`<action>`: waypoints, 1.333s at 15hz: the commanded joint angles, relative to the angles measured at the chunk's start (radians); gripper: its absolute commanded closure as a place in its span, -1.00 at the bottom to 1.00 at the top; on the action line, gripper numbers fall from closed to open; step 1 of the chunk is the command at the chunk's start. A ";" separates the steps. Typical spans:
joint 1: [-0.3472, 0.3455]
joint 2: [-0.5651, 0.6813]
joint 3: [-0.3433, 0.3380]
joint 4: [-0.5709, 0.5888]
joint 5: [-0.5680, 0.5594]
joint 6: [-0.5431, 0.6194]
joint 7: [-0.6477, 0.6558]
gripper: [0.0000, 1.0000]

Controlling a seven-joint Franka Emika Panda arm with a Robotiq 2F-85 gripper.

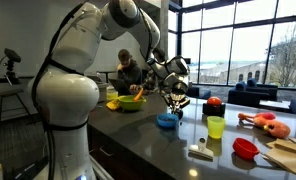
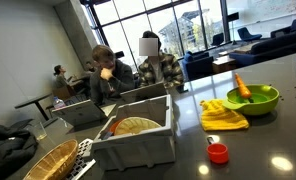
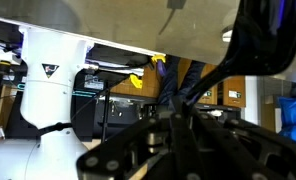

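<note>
In an exterior view my gripper (image 1: 172, 103) hangs over the dark countertop (image 1: 178, 145), just above a small blue bowl (image 1: 167, 121). The wrist view shows the gripper (image 3: 181, 106) with its dark fingers pressed together and the thin handle of a black ladle or big spoon between them. That view looks back at my white arm base (image 3: 46, 90). A green bowl (image 1: 130, 102) holding food items sits behind the gripper. This green bowl (image 2: 253, 99) has a carrot in it and a yellow cloth (image 2: 223, 116) beside it.
A lime cup (image 1: 216, 126), red bowl (image 1: 246, 148), red ball (image 1: 214, 102), orange toy (image 1: 266, 123), wooden board (image 1: 288, 155) and small white block (image 1: 199, 152) lie around the counter. A grey bin (image 2: 138, 138), wicker basket (image 2: 46, 160) and red cup (image 2: 219, 152) stand elsewhere. People sit behind.
</note>
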 commanded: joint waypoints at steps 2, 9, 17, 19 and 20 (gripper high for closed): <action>0.102 0.015 -0.091 0.002 0.002 0.012 0.000 0.98; 0.216 0.017 -0.167 -0.001 0.021 0.020 0.000 0.98; 0.218 0.057 -0.136 -0.006 0.053 0.067 -0.001 0.98; 0.214 0.069 -0.125 -0.008 0.063 0.080 -0.001 0.98; 0.214 0.074 -0.122 -0.008 0.066 0.085 -0.001 0.98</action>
